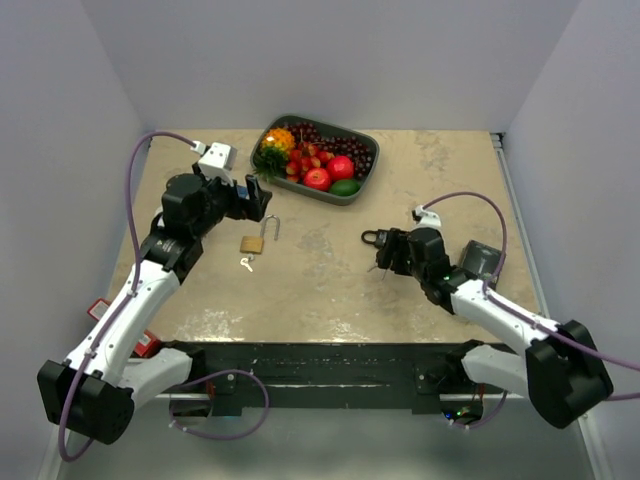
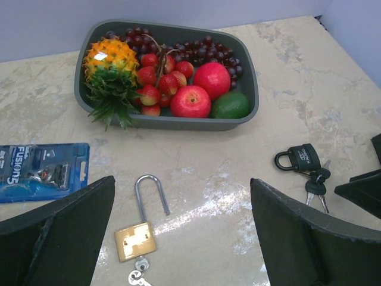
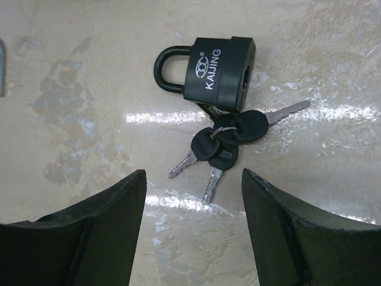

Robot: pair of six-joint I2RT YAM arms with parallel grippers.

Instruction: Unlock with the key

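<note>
Left claw (image 1: pixel 260 203) wide open, empty, a brass padlock (image 2: pixel 136 240) just before it. Rightward, a black padlock (image 3: pixel 217 74) and keys (image 3: pixel 223 140) lie just ahead of the right claw (image 3: pixel 192 179), likewise open and empty. Marbled beige table (image 1: pixel 330 290), pale walls. Black padlock's shackle is shut; the three keys are black-headed, ringed.

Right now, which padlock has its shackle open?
The brass padlock: one shackle leg stands free of its body. The black padlock has its shackle closed.

"KAIJING" on padlock (image 3: pixel 217 71); "FUSION5" on packet (image 2: pixel 41 170)
</note>
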